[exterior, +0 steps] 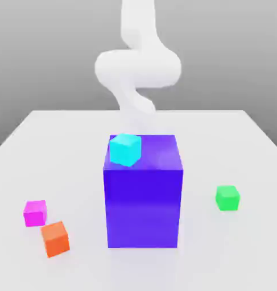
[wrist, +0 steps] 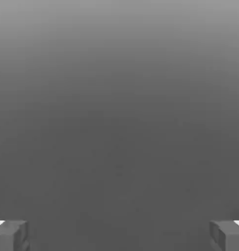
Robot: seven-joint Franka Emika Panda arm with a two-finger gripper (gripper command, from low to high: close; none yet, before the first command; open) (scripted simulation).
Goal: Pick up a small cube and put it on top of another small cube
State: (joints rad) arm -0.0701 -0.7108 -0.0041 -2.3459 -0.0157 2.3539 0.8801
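Exterior view, nearest first: the orange cube (exterior: 55, 238) sits on the table (exterior: 163, 270) toward the view's left, with the magenta cube (exterior: 35, 213) near it, slightly farther back. Well apart, toward the view's right, lies the green cube (exterior: 227, 198). Between them stands the big blue-purple block (exterior: 143, 206), the cyan cube (exterior: 125, 149) on its top. Behind rises the white arm (exterior: 137, 68). In the hand view, the gripper (wrist: 119, 236) is spread wide, holding nothing.

Exterior view faces the arm (exterior: 139, 68), angled down — hand view looks past the pincer (wrist: 119, 236).
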